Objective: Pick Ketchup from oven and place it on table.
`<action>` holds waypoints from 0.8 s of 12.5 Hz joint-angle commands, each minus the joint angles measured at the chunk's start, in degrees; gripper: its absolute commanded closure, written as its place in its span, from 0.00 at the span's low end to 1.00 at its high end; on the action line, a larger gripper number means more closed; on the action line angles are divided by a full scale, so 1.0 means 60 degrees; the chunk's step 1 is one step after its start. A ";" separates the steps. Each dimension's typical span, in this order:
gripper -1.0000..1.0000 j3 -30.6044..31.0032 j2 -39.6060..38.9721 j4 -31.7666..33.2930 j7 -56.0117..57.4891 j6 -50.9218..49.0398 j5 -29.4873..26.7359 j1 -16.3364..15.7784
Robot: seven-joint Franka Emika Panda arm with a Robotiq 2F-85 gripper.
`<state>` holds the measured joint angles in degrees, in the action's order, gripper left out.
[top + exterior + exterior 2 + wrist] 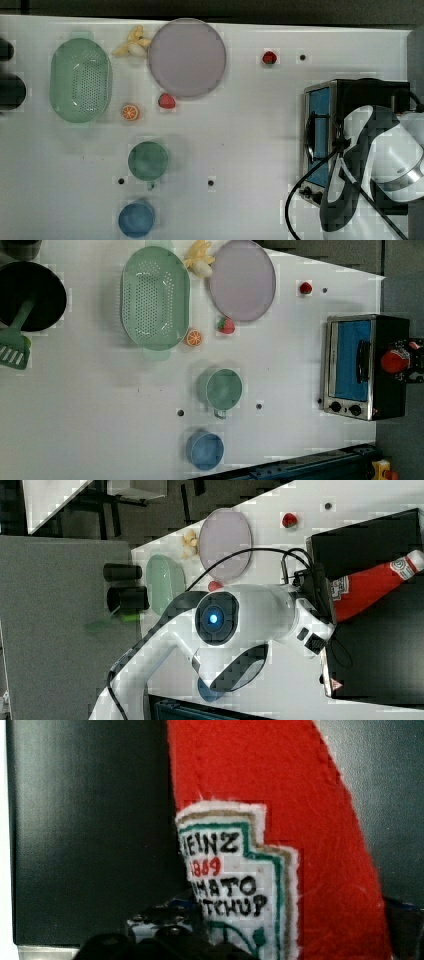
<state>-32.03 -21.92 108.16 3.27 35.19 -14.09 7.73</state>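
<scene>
1. Table – white top w/ a few dark holes; carries all below.
2. Arm – white Panda, reaching over the oven; hides most of the oven roof in top view.
3. Oven – black box, silver frame, blue glass door w/ handle, knobs near one end. Sits at table edge, top view's right. Door looks shut.
4. Plate – pale lilac, round, by far edge (top view's top).
5. Colander – green, oval, nr top view's left edge.
6. Black pan – left view's top-left corner; green spatula against it.
7. Ketchup – red bottle, white cap, white label. Lies on its side ON the oven roof, not inside. Wrist view has the label very close.
8. Green cup, blue cup – mid-table, toward near edge.
9. Gripper – at bottle's base end in right view; jaws spread wide, nothing clamped. Contact w/ bottle: can't tell.
10. Small items – bananas beside plate; orange half next to colander; strawberries.

Step (est.): approach/pre-grasp; pick not yet done. Next calls for: straddle bottle body, close gently but securely, since it looks soft and may squash or slip, lift clear of roof, carry to bare table.
</scene>
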 commanded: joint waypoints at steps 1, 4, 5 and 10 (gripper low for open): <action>0.28 -0.0242 0.0233 -0.0318 -0.0253 -0.0044 -0.0095 0.0151; 0.36 -0.0215 0.0278 -0.0415 -0.0253 -0.0050 -0.0094 0.0075; 0.36 -0.0215 0.0286 -0.0496 -0.0252 -0.0059 -0.0087 0.0067; 0.36 -0.0203 0.0814 -0.1663 0.0383 -0.0854 0.0589 -0.0412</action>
<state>-33.26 -20.83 101.50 3.61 30.61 -11.30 7.05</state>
